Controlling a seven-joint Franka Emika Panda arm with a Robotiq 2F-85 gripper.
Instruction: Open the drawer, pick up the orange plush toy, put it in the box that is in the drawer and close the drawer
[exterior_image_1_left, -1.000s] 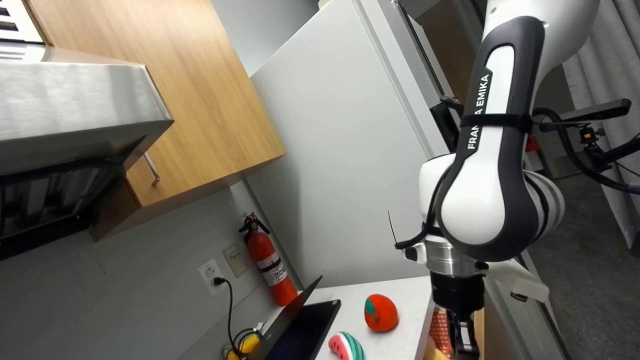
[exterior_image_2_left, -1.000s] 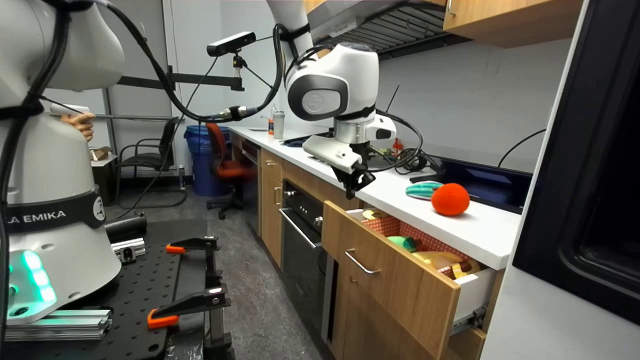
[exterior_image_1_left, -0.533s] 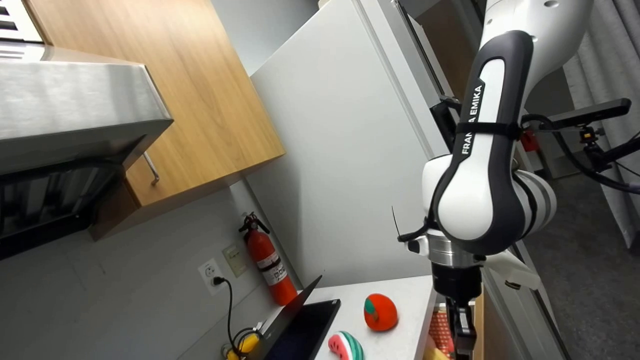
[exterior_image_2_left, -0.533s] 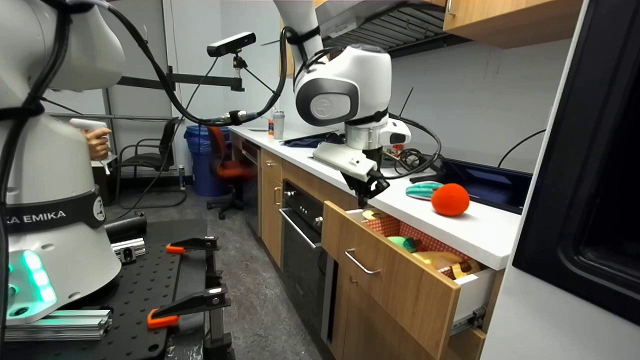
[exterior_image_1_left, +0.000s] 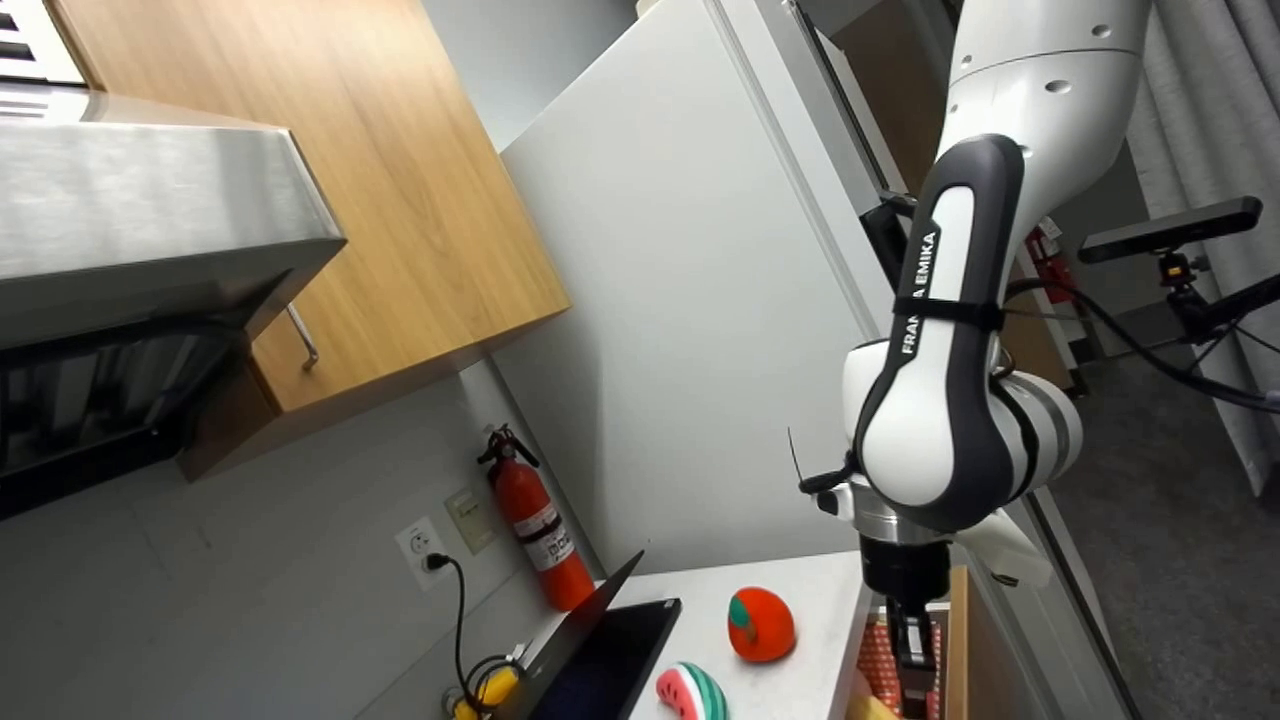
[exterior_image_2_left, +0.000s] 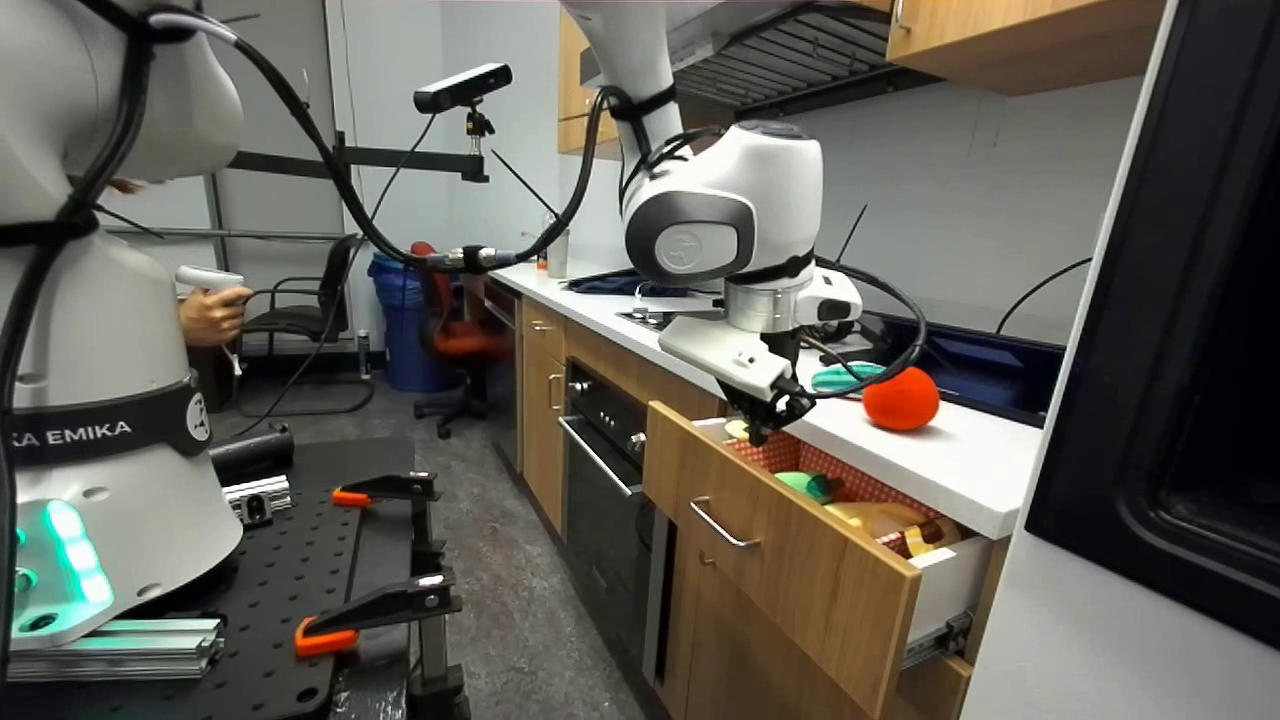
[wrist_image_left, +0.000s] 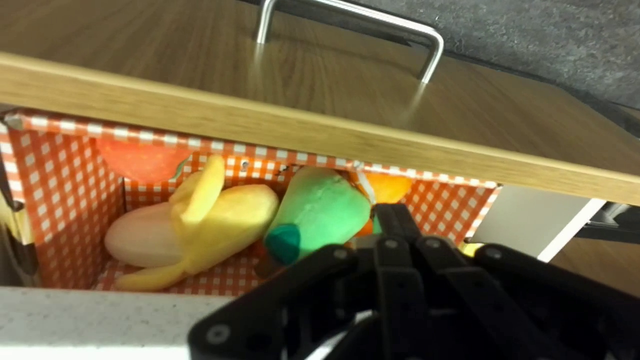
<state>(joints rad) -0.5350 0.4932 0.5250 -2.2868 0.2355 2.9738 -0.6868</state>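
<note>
The drawer (exterior_image_2_left: 790, 545) stands pulled out from under the white counter. Inside it sits the box (wrist_image_left: 55, 200), red with white checks and filled with several soft toys. On the counter behind the drawer rests the orange plush toy (exterior_image_2_left: 900, 399), round with a green spot (exterior_image_1_left: 742, 613) that shows in an exterior view. My gripper (wrist_image_left: 396, 209) points down over the box, close to the inner side of the drawer front, its fingertips pressed together with nothing between them. In an exterior view the gripper (exterior_image_2_left: 757, 438) hangs near the drawer's far end, apart from the plush toy.
A watermelon-slice toy (exterior_image_1_left: 692, 692) and a dark laptop (exterior_image_1_left: 610, 655) lie on the counter near the plush toy. The counter edge (wrist_image_left: 110, 310) borders the drawer opening. A metal handle (exterior_image_2_left: 722, 522) sticks out from the drawer front. A tall white cabinet side (exterior_image_1_left: 680, 330) rises behind.
The arm has moved lower and along the counter, bringing the gripper down over the drawer's far end. It has stayed shut. The drawer and the plush toy have not moved.
</note>
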